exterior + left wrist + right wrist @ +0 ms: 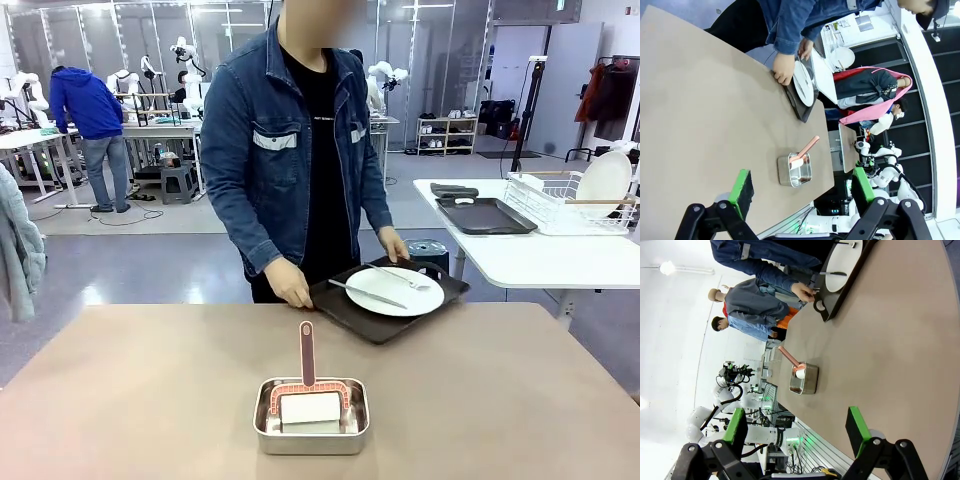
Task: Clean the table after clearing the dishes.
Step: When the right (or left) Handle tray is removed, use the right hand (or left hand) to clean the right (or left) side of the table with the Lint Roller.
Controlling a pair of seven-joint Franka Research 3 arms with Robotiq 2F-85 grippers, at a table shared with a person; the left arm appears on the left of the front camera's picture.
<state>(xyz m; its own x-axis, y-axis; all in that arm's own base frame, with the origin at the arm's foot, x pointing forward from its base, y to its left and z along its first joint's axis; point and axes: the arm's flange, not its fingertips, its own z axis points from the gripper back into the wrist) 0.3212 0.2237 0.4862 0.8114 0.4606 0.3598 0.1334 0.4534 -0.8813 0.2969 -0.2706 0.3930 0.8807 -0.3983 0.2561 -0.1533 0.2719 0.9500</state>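
Clearing step in hand: tray with 1 plate at far edge of desk, held by a person's hands. Spread, grasping nothing: left fingers, right fingers. Next, likely: taking brush from steel pan.

The beige-brown bench carries a square steel pan near its near edge, about midway across. A dark tray sits at the far edge, partly overhanging it, well apart from the pan
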